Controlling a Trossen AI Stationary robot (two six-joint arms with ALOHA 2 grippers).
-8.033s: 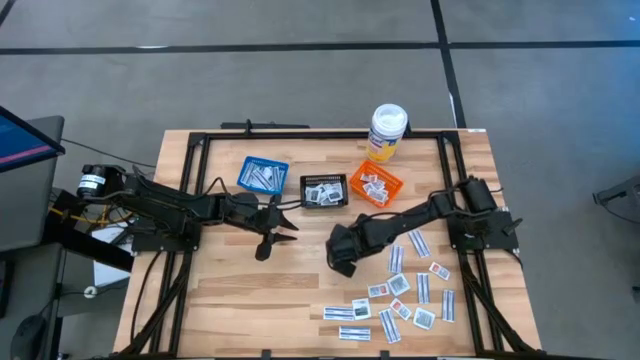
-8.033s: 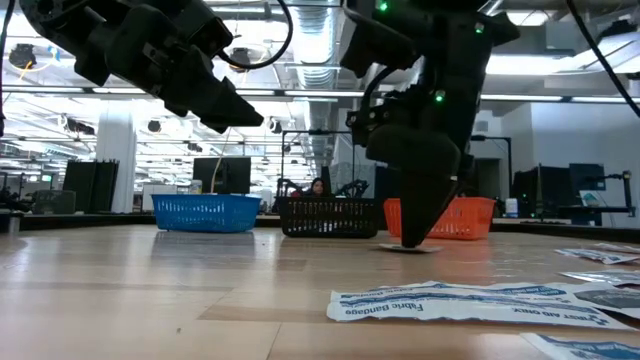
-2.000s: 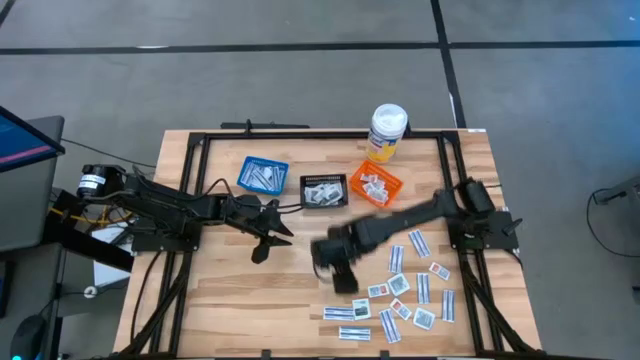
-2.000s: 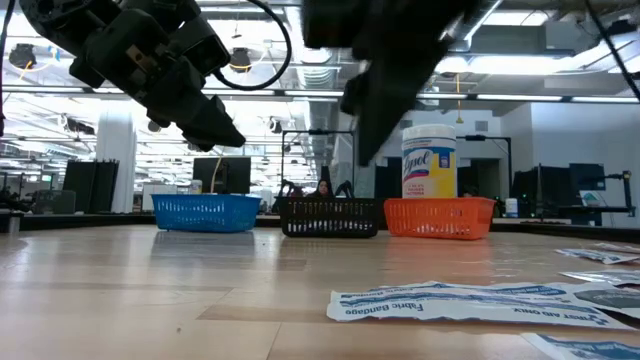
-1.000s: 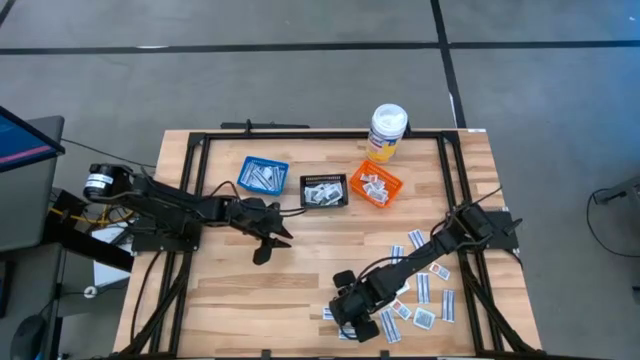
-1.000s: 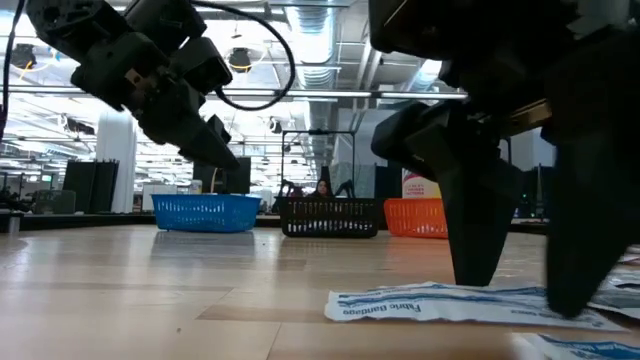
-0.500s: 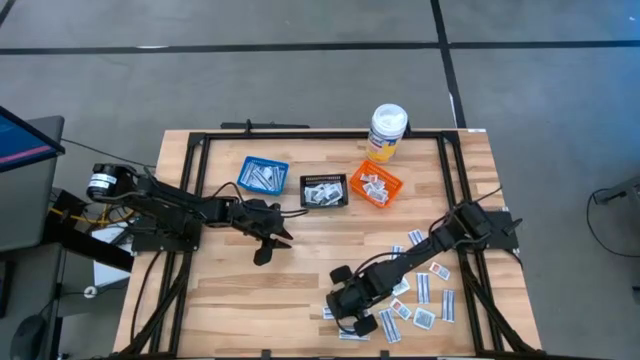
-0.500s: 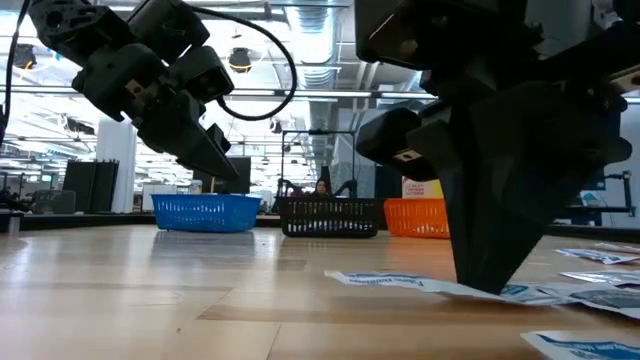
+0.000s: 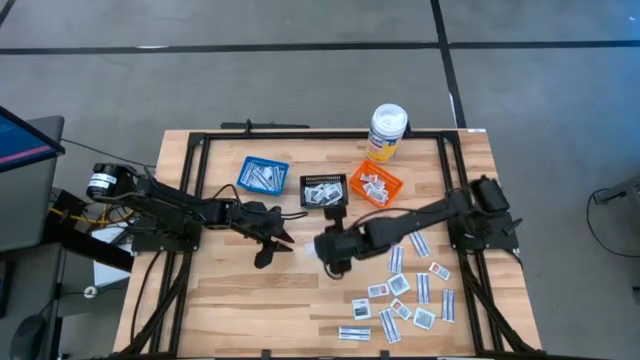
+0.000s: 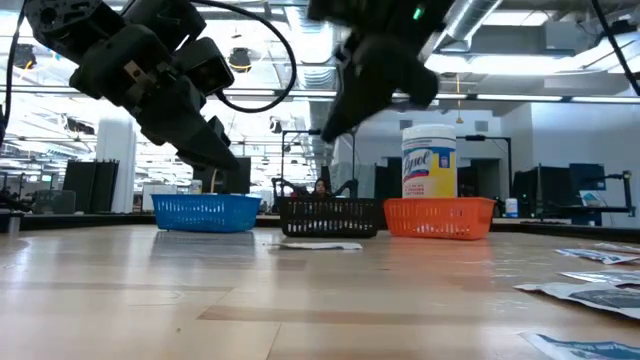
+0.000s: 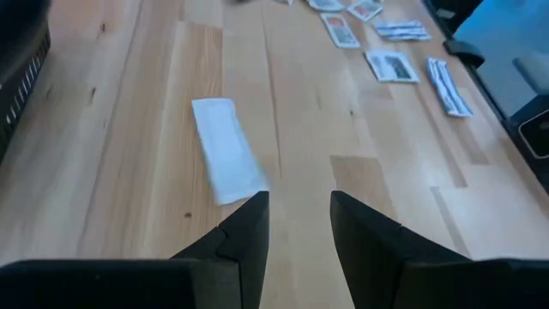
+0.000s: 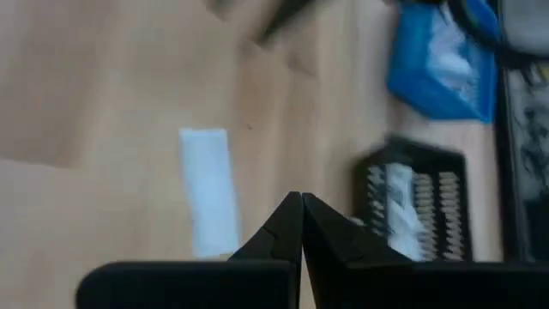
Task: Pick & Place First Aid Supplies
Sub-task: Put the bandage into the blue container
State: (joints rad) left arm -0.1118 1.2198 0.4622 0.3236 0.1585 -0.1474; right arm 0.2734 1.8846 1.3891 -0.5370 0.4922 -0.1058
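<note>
Now the right gripper [image 9: 326, 248] hangs above mid-table, fingers pressed together on nothing; a white bandage strip [image 11: 226, 160] lies flat beside it, just before the black basket [image 9: 324, 192]; the left gripper [image 9: 283, 240] hovers nearby, parted; more packets [image 9: 402, 296] lie toward the table's [image 9: 240, 300] near right corner.

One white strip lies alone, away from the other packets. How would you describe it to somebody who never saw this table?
On the wooden table, find the black basket, middle of three. Just before it, on bare wood, lies a narrow white strip. The other packets crowd the right arm's side, showing print; this one lies alone, plain white.
</note>
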